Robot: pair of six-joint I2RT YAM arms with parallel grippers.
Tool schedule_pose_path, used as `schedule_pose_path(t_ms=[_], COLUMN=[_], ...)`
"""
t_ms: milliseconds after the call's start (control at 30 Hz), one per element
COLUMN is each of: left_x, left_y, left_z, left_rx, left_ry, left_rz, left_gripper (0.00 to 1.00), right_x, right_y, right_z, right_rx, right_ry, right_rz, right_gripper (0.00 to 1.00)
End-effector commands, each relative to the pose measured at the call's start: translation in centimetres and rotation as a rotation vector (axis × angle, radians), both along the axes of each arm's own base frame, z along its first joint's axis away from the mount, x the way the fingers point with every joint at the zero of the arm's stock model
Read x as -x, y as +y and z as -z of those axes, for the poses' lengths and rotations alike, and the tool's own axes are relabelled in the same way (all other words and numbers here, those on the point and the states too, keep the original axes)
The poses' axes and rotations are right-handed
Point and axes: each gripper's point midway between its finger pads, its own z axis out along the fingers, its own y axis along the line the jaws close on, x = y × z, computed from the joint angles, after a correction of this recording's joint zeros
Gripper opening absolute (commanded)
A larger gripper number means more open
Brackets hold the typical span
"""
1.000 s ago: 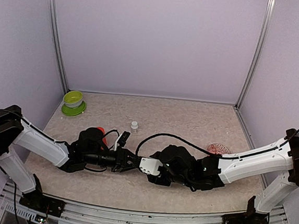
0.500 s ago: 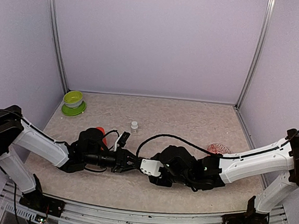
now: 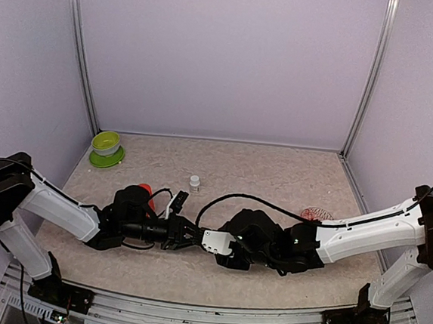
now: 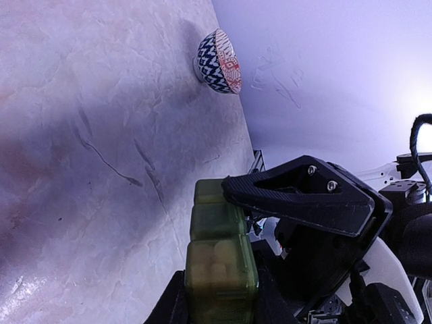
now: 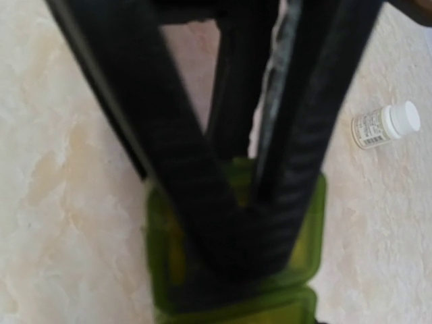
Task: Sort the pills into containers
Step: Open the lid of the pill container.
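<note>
The containers, a row of dark green boxes, are held at the near end, with my left gripper shut on it. Pale pills show through that box's wall. In the top view the left gripper and the right gripper meet tip to tip at the table's front centre. One black finger of the right gripper lies over the far end of the row, and its jaws stand apart. In the right wrist view blurred black fingers cover most of the containers.
A small white pill bottle stands behind the grippers. A lime-green bowl sits at the back left. A patterned bowl is at the right. An orange-red object peeks out behind the left arm.
The right arm has shifted very slightly toward the left gripper. The left gripper still holds the containers in the same place.
</note>
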Motion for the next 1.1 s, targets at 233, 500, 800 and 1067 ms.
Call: schedule_pose_path(t_ms=[233,500,800,1067], left_x=[0.7,0.7,0.7,0.3], left_y=[-0.2,-0.5,-0.5,-0.4], left_z=[-0.3,-0.4,-0.2,-0.3], left_rx=[0.022,0.028,0.023,0.022], left_ry=[-0.017,-0.014,-0.008,-0.008], left_rz=[0.028,0.034,0.031,0.019], left_gripper=[0.25,0.25,0.25,0.27], right_x=[-1.0,-1.1,-1.2,-1.1], right_y=[0.4,0.8,1.1,0.9], right_z=[-0.4,0.2,-0.2,-1.0], right_rx=[-0.01,0.007,-0.027,-0.05], right_ry=[-0.014,-0.008,-0.009,-0.028], right_rz=[0.009,0.001,0.01,0.003], right_gripper=[0.55,0.55,0.44,0.36])
